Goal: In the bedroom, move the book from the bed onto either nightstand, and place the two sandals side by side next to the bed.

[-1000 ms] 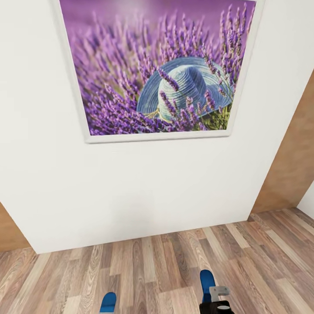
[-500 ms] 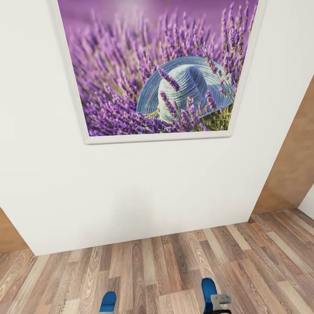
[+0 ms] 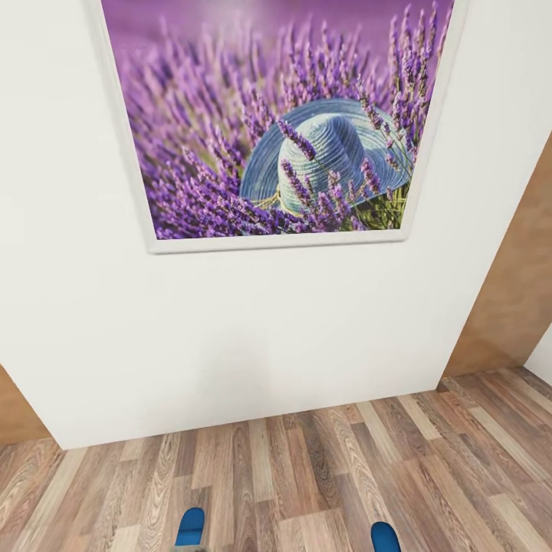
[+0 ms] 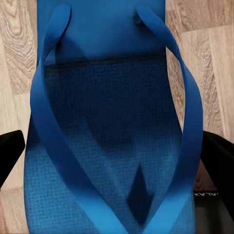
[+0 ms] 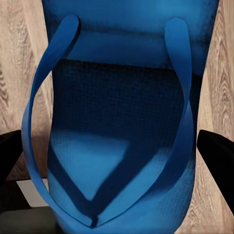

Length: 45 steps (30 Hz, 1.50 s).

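Sandal step in hand. Two blue rubber flip-flop sandals: one [image 4: 114, 131] between left claw's [image 4: 117, 161] dark fingers, other [image 5: 119, 122] between right claw's [image 5: 117, 165]; grip uncertain. Both over wood-plank floor [image 3: 307, 468] near white wall [image 3: 230, 330]. Next: finding the bed, lowering both side by side.

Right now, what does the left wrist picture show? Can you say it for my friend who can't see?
A blue sandal seen close up from above, its two straps meeting in a V. It sits between two black fingers of the left gripper, with wood-plank floor at the edges.
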{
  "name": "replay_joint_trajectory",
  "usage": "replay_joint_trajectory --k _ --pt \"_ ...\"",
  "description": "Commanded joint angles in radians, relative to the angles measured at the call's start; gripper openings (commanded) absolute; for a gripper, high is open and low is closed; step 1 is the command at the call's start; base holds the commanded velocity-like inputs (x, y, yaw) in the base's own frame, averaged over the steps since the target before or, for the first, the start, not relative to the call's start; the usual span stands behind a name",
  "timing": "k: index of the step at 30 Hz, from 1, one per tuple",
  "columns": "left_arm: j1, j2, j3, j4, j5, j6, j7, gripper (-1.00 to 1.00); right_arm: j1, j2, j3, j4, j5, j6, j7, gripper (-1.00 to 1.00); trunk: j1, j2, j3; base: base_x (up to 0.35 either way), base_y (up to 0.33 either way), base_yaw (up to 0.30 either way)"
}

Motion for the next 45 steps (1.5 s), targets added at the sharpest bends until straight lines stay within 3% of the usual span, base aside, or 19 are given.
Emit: replay_joint_trajectory --k 1,10,33,45 --pt "-0.001 0.0 -0.006 0.001 0.006 -0.007 0.002 -1.0 0.004 0.0 0.01 0.002 -0.008 -0.005 -0.004 -1.0 0.0 -0.001 -0.001 0.0 0.0 0.0" --pt "-0.001 0.0 -0.005 0.002 0.007 -0.026 0.002 -1.0 0.04 0.0 0.01 0.012 0.0 -0.029 -0.004 -1.0 0.0 -0.001 -0.001 0.188 0.0 0.0" --pt "-0.001 -0.001 -0.005 0.001 0.006 -0.085 0.004 -1.0 0.052 -0.001 0.011 0.007 0.004 -0.032 -0.004 -1.0 0.0 -0.001 -0.001 0.322 0.0 0.002" --pt "-0.001 -0.002 -0.006 0.0 0.006 -0.087 0.004 -1.0 0.052 0.002 0.013 0.006 0.004 -0.032 -0.004 -1.0 0.0 -0.001 -0.001 0.072 0.0 0.182"
